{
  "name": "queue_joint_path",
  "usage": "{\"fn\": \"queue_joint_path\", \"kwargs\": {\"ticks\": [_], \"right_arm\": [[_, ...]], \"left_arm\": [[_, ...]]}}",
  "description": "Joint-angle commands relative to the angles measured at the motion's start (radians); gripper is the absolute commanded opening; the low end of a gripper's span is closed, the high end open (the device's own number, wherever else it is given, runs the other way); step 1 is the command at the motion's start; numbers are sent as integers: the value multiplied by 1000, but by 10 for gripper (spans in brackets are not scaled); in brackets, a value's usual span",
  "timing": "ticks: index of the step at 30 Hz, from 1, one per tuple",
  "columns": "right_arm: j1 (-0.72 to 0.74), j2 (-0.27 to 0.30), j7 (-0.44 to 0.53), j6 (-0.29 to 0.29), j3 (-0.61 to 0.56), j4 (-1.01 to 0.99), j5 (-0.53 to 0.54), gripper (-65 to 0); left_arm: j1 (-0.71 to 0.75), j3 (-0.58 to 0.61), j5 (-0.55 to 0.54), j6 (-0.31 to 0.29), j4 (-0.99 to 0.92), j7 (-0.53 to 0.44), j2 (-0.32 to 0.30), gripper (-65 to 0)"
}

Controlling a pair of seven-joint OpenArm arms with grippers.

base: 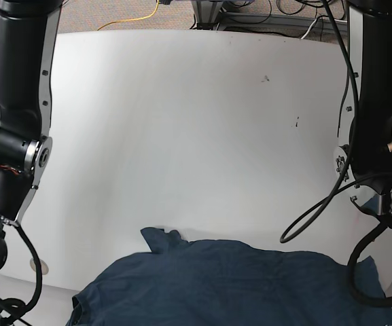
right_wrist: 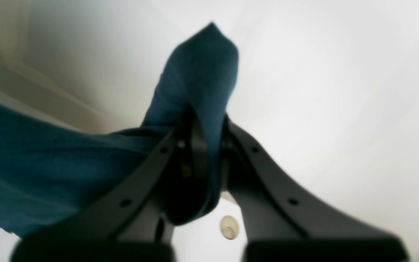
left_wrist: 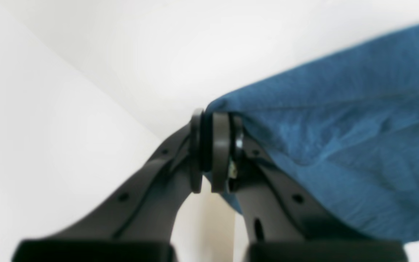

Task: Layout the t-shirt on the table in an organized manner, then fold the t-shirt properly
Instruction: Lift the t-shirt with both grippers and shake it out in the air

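The dark navy t-shirt [base: 236, 285] is held up between my two grippers, well above the white table [base: 182, 122] in the base view, wrinkled, with a small bunch of cloth sticking up at its far left corner. In the left wrist view my left gripper [left_wrist: 209, 145] is shut on an edge of the t-shirt [left_wrist: 340, 127], which stretches off to the right. In the right wrist view my right gripper [right_wrist: 204, 145] is shut on a fold of the t-shirt [right_wrist: 49, 163], with a tip of cloth poking up past the fingers. Neither set of fingers can be seen in the base view.
Both black arms stand at the table's sides, one on the left [base: 19, 136] and one on the right [base: 376, 136] with looping cables. A round grommet hole [right_wrist: 228, 227] lies below the right gripper. Small dark specks [base: 265, 78] mark the far table. Cables [base: 250, 13] lie beyond the back edge.
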Motion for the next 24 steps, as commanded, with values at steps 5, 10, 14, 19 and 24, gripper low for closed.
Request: {"fn": "queue_joint_path", "kwargs": {"ticks": [5, 10, 14, 19, 24], "right_arm": [[147, 53, -17, -5, -46, 16, 12, -628], [190, 92, -19, -5, -79, 16, 13, -628], [215, 109, -19, -4, -94, 16, 13, -626], [235, 122, -20, -4, -100, 13, 12, -626], [258, 127, -77, 33, -100, 16, 12, -626]], "left_arm": [[-105, 2, 5, 2, -87, -20, 4, -650], [-150, 2, 5, 2, -122, -20, 4, -650], [-179, 2, 5, 2, -159, -20, 2, -650], [-203, 2, 4, 2, -187, -21, 4, -650], [-217, 2, 4, 2, -208, -21, 5, -650]]}}
